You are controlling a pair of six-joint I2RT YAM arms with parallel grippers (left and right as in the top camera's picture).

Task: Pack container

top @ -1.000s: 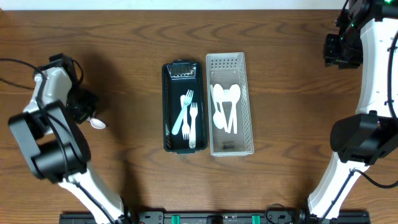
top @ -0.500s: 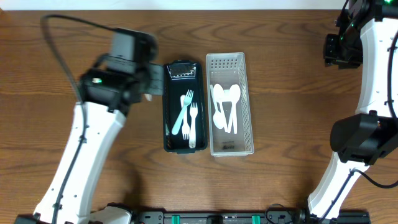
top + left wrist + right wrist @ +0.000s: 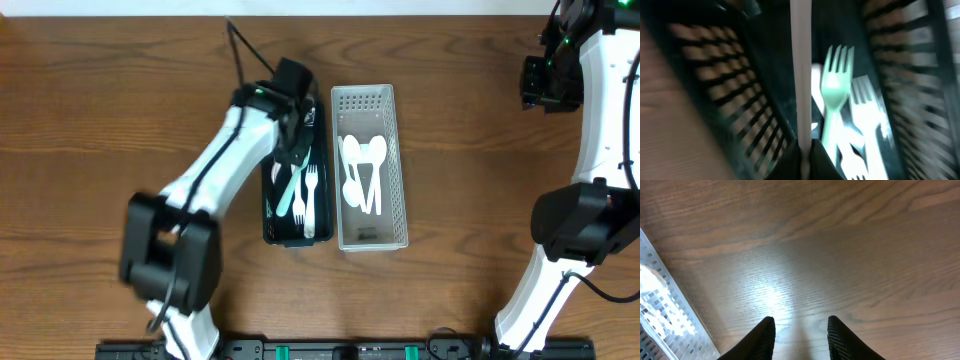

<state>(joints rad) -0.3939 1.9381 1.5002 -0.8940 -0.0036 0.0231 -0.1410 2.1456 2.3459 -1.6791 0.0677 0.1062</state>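
We are holding a white utensil (image 3: 801, 75) in our closed left gripper (image 3: 805, 152), over the dark tray (image 3: 268, 228) beside the forks (image 3: 837, 92); a second ago it was far left. Our right gripper (image 3: 800, 332) is idling part-open, empty.

We see our right gripper (image 3: 800, 339) low in the frame, its two black ribbed fingers (image 3: 765, 337) standing apart with only bare wood between them. The brown wooden table (image 3: 840, 240) fills most of the view, with a bright glare on it, and a white perforated plastic basket (image 3: 670, 315) cuts across the lower left corner.
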